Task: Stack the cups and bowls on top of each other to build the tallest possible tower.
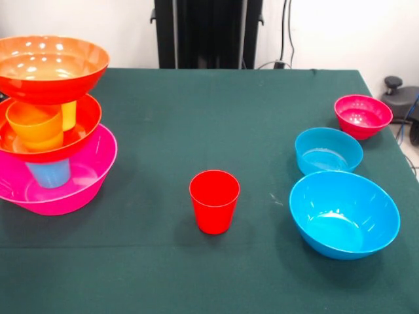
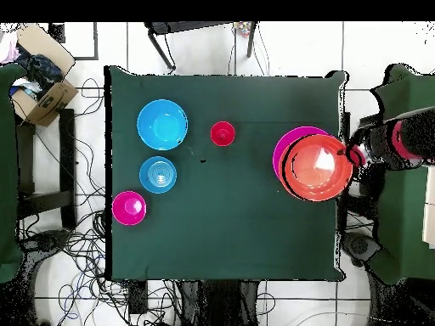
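The tower [image 1: 49, 124] stands at the table's left edge: a large pink bowl [image 1: 85, 180] holds a light blue cup [image 1: 49, 173], which carries an orange-red bowl [image 1: 82, 127]. An orange cup [image 1: 34, 124] and a yellow cup [image 1: 69, 114] in that bowl sit under a second orange-red bowl [image 1: 52, 69], which the gripper holds by its rim. A red cup [image 1: 214, 199] stands upright alone mid-table. To the right are a large blue bowl [image 1: 344, 214], a small blue bowl [image 1: 328, 150] and a small magenta bowl [image 1: 363, 116]. In the overhead view a red and black arm reaches in, its gripper [image 2: 350, 153] beside the tower [image 2: 316, 165].
Dark green cloth covers the table [image 1: 196, 118]. Overhead, a cardboard box [image 2: 38, 72] sits off the table's top left corner, and cables lie on the floor around the table.
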Robot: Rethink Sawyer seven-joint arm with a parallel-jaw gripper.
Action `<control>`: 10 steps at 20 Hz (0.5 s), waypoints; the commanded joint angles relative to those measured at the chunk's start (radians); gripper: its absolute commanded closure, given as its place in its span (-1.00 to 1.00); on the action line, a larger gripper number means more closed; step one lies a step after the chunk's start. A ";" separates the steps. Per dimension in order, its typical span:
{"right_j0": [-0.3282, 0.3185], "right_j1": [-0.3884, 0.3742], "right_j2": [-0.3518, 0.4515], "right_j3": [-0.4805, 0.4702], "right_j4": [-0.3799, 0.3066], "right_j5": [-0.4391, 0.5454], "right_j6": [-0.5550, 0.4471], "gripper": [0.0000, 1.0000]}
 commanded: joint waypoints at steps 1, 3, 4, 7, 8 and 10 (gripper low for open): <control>0.021 0.023 -0.052 -0.008 -0.081 0.033 -0.383 1.00; 0.022 0.027 -0.053 -0.009 -0.086 0.028 -0.385 1.00; 0.022 0.028 -0.054 -0.011 -0.089 0.029 -0.386 1.00; 0.024 0.029 -0.054 -0.019 -0.094 0.035 -0.396 1.00; 0.025 0.030 -0.055 -0.021 -0.096 0.034 -0.394 1.00; 0.026 0.035 -0.056 -0.025 -0.099 0.032 -0.392 1.00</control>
